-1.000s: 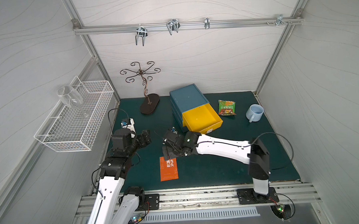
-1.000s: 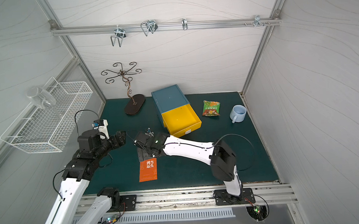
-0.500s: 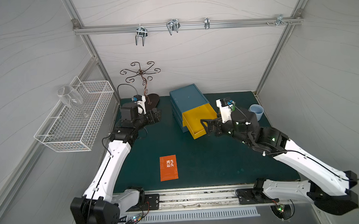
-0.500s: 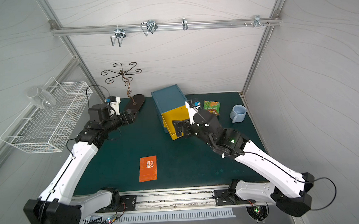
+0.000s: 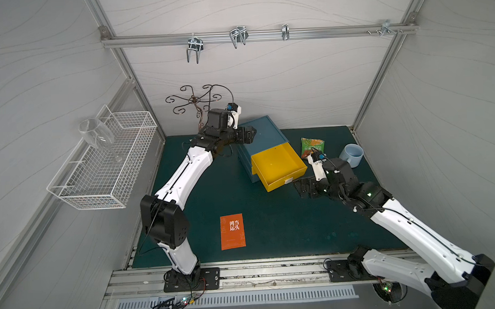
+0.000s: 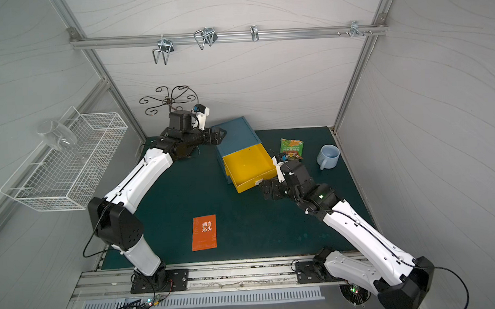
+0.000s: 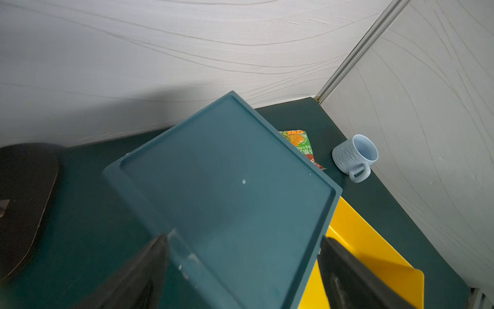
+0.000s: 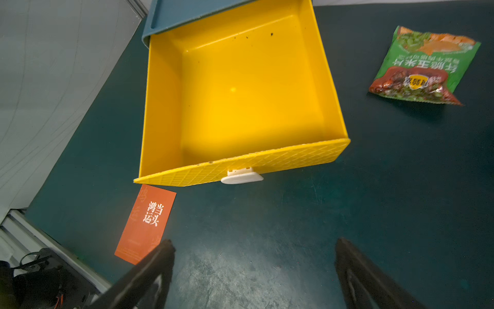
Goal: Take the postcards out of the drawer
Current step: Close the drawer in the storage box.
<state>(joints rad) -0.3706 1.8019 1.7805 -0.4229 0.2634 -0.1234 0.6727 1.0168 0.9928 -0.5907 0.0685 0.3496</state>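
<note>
Far L, on the side wall, we see a white wire basket (image 5: pixel 137 154) w/ a clear wine glass (image 5: pixel 96 135) leaning out of it. Behind the L arm stands a dark scrolled metal stand (image 5: pixel 198 101) at the back of the green mat (image 5: pixel 272 217).

Next, the task item: one orange postcard (image 5: pixel 232 232) lies flat on the mat near the front edge, white characters up, well apart from both grippers. It shows in both top views (image 6: pixel 204 233) and in the R wrist view (image 8: pixel 145 223).

The left gripper (image 5: pixel 247 133) hangs over the L rear corner of the blue cabinet (image 5: pixel 261 131). In its wrist view the jaws are wide apart (image 7: pixel 244 242), fingers straddling a corner of the cabinet top (image 7: pixel 227 166). We can't tell if they touch it.

The yellow drawer (image 5: pixel 278 162) is pulled out toward the front. Its floor (image 8: pixel 246 93) is in full view in the R wrist view, w/ a white handle tab (image 8: pixel 242 178) on the front.

The right gripper (image 5: pixel 301 187) sits low over the mat, just off the drawer's front R corner. Its jaws are wide apart (image 8: pixel 255 243), gripping nothing.

Further R are a green snack packet (image 5: pixel 312 146), then a pale blue mug (image 5: pixel 352 155) near the R wall.
</note>
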